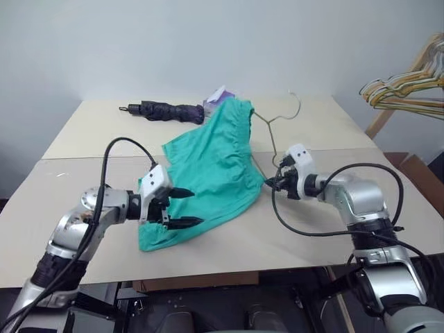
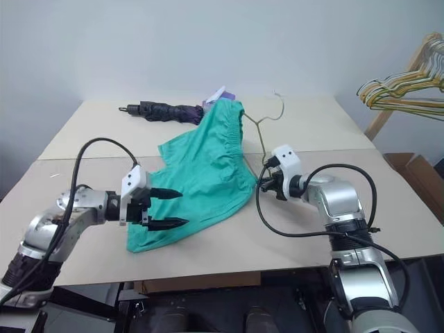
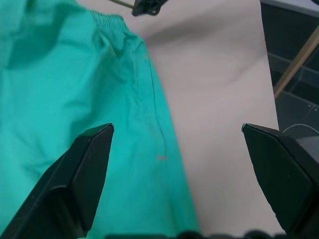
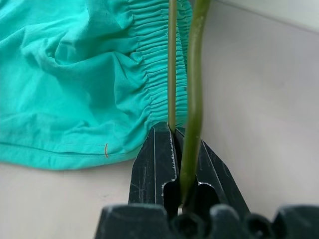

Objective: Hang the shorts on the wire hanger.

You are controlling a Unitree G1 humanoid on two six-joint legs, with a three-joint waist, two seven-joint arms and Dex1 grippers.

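The teal-green shorts (image 1: pixel 211 173) lie crumpled on the beige table (image 1: pixel 83 201). Their gathered waistband (image 4: pixel 159 74) is lifted toward the far side. The thin olive-green wire hanger (image 4: pixel 172 59) runs along the right edge of the cloth, its hook (image 1: pixel 284 117) pointing to the back of the table. My right gripper (image 1: pixel 272 184) is shut on the hanger's wire beside the waistband, and two strands pass between its fingers (image 4: pixel 154 159). My left gripper (image 1: pixel 186 208) is open over the near left part of the shorts, its fingers (image 3: pixel 84 174) spread wide with nothing between them.
A dark folded umbrella (image 1: pixel 166 110) and a small purple and white box (image 1: pixel 220 97) lie at the back of the table. A bunch of coloured hangers (image 1: pixel 406 87) hangs on a wooden stand at the far right. A brown cardboard box (image 1: pixel 418 175) stands beyond the table's right edge.
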